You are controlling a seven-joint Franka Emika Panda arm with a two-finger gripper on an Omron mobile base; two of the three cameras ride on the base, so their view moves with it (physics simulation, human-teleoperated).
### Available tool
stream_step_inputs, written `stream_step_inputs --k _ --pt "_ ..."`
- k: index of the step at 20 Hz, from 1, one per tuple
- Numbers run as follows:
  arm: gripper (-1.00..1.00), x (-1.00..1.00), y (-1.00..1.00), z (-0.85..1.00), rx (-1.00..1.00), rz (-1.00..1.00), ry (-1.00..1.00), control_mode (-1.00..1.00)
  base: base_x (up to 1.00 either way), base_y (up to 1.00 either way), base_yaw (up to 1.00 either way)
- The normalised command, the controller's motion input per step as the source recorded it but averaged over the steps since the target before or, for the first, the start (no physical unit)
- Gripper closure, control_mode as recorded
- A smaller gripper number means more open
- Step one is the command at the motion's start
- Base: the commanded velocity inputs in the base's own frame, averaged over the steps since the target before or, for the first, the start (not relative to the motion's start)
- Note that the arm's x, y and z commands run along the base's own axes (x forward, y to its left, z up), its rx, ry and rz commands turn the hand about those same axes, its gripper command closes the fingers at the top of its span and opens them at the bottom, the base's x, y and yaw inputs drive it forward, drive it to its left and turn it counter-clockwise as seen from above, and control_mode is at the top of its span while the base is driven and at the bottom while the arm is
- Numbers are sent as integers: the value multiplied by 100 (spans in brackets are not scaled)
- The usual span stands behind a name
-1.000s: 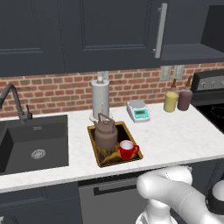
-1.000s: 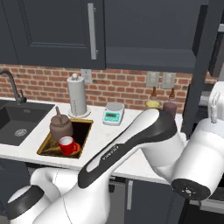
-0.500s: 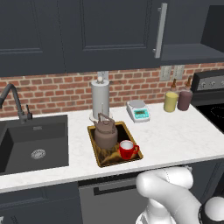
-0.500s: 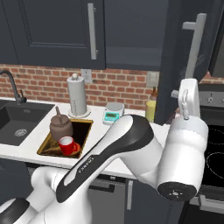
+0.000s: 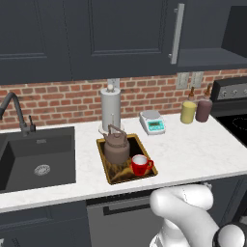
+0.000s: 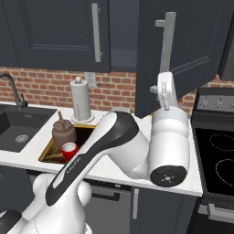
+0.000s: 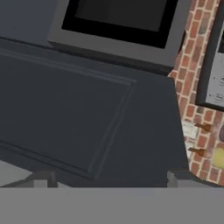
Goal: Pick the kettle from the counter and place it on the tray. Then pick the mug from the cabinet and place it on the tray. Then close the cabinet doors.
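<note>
The brownish-grey kettle (image 5: 116,147) and the red mug (image 5: 140,165) both stand on the dark flame-patterned tray (image 5: 102,160) on the white counter (image 5: 193,149). In the right base view the kettle (image 6: 63,131), mug (image 6: 69,150) and tray (image 6: 47,156) sit left of the arm. The upper cabinet (image 5: 205,57) is open at its right side. Its right door (image 6: 192,50) stands ajar with a silver bar handle (image 6: 166,36). My gripper (image 6: 164,90) is raised against that door's lower edge. In the hand view my gripper (image 7: 109,181) is open, its fingertips (image 7: 43,179) close to the door panel (image 7: 78,109).
A sink (image 5: 36,159) with a faucet (image 5: 17,113) lies at the left. A paper-towel holder (image 5: 110,110), a scale (image 5: 152,122) and two bottles (image 5: 189,110) stand along the brick wall. A stove (image 6: 215,151) is at the right. The left cabinet door (image 5: 120,34) is shut.
The arm has swung up and left with the hand against the right cabinet door, and the door has swung leftward toward the cabinet. The jaws stayed open.
</note>
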Motion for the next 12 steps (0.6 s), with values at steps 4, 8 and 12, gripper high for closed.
stream_step_inputs --k 4,8,12 --pt "-100 58 58 0 0 18 10 -100 0 0 0" --pt "-100 66 51 0 0 20 12 -100 0 0 0" --pt "-100 68 51 0 0 19 11 -100 0 0 0"
